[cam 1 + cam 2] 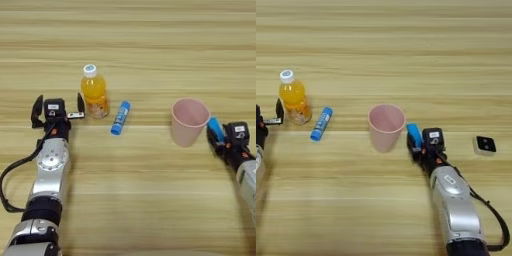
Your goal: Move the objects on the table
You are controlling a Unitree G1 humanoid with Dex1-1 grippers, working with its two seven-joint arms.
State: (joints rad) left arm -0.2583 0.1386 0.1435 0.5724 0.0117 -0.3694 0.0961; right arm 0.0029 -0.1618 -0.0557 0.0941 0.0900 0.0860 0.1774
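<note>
1. Across the whole view runs the table (140,40), light wood with grain stripes from 9 to 3 o'clock.
2. At 8 o'clock the left arm reaches up from the near edge; the left gripper (57,107) has its two black fingers spread wide and released, the right-hand finger just beside the bottle.
3. At 4 o'clock the right arm slants up toward 11 o'clock; the right gripper (416,141) is clenched on the light-blue block (414,135), which sits just beside the cup.
4. At centre stands the pink cup (386,126), upright, mouth open.
5. At 9 o'clock of the cup, well apart, the orange-juice bottle (94,92) stands upright, white cap on top.
6. Just beside the bottle at 4 o'clock lies the glue stick (120,117), long axis pointing from 7 to 1 o'clock.
7. At 3 o'clock lies a small white-and-black square thing (485,145).
</note>
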